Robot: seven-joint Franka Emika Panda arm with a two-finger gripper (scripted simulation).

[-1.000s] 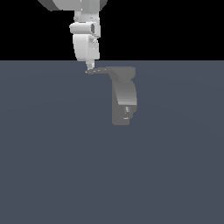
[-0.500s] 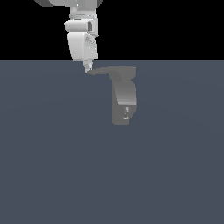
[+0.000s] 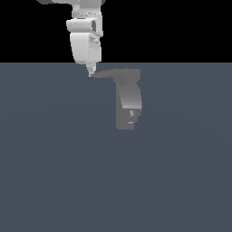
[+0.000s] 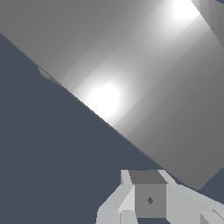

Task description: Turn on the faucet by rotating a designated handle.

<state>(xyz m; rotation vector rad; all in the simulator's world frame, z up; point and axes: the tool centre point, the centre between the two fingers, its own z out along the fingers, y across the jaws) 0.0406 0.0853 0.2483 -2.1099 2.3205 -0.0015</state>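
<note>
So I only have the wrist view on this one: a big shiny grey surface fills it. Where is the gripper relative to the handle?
Observer: In the exterior view the gripper sits right at the tapered tip of the handle, on the exterior view's left.
Operator: And the faucet as a whole?
Observer: The faucet stands upright on the dark floor; the handle projects sideways from its top.
Operator: Is the gripper wrapped around the lever?
Observer: I cannot tell; only a narrow point shows at the tip, so whether it is open is unclear.

Arm vertical — claw (image 3: 90, 72) tip-down, fingers together
</note>
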